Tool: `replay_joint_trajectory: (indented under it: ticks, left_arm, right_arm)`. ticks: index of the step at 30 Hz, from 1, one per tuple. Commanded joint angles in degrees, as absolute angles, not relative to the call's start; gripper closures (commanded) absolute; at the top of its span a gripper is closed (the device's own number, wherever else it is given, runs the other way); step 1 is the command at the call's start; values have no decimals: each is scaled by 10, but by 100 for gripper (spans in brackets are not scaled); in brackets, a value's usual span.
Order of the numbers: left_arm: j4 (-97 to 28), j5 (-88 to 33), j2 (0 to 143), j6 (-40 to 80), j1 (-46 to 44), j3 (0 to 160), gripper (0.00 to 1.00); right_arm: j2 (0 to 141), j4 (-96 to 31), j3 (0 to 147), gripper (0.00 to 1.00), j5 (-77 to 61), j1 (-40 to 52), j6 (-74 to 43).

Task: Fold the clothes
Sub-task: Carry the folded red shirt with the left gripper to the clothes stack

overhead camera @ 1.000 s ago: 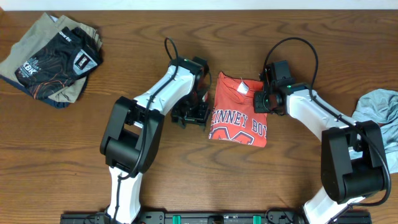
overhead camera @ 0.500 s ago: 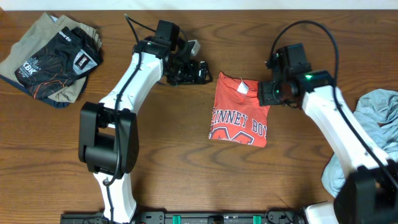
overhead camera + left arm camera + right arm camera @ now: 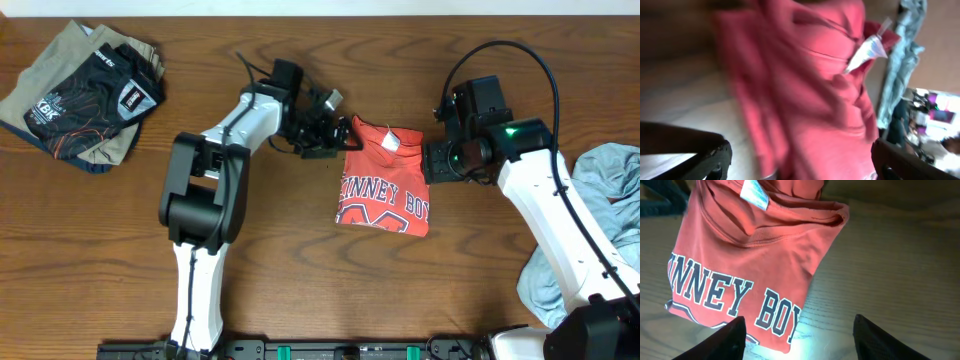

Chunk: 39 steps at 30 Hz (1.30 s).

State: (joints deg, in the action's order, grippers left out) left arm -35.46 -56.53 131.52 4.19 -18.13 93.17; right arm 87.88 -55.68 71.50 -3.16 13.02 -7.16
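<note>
While both arms reach over the brown wood-grain table (image 3: 300, 270), the coral-red T-shirt (image 3: 385, 190) lies flat at its centre, folded into a compact upright rectangle. The fabric is a soft knit with a ribbed collar turned to the far edge and a small white tag (image 3: 755, 191) at the neck. Dark navy block lettering, readable as "INNEY BOY", runs across the folded front, with part of a curved print below it. Shallow creases run along the folded edges.

The left gripper (image 3: 330, 132) sits just beside the shirt's far left corner. Its wrist view is motion-blurred, but the two dark fingers (image 3: 710, 155) stand wide apart with nothing clamped between them. Whether they touch the cloth cannot be told.

The right gripper (image 3: 436, 161) is just beside the shirt's right edge. Its fingers (image 3: 732, 337) are also spread, with only the shirt's corner and bare table showing between them, and it holds nothing.

A pale blue-grey garment (image 3: 610, 180) lies crumpled and unfolded at the table's right edge, partly behind the right arm.

At the far left corner sits a small stack of folded clothes (image 3: 85, 95). Black printed shorts lie on top of khaki fabric.
</note>
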Motion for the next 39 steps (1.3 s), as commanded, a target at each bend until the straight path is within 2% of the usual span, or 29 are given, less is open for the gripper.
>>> replay_joint_trajectory:
  ticks: [1,3,7,8,10,12,19,29,39]
  left_arm:
    - [-354,-568,1348,32,-218,933,11]
    - [-350,-542,1349,32,-232,933,19]
    - [-341,-476,1349,33,-244,933,43]
    - [-339,-465,1349,33,-245,933,52]
    - [-334,-457,1348,34,-244,933,78]
    - [-331,-454,1346,35,-237,936,94]
    - [-331,-311,1288,46,-183,954,94]
    - [-310,-146,1140,45,-30,971,94]
    - [-182,-125,1090,48,155,971,94]
  right_arm:
    - [867,-560,720,34,-30,120,-67]
    - [867,-561,720,35,-30,120,-67]
    - [867,-562,720,35,-30,120,-67]
    - [867,-562,720,35,-30,120,-67]
    - [867,-562,720,36,-27,120,-67]
    - [867,-562,720,36,-16,120,-67]
    - [867,-562,720,39,9,116,-68]
    - [867,-562,720,41,9,93,-73]
    - [867,-561,720,41,11,84,-86]
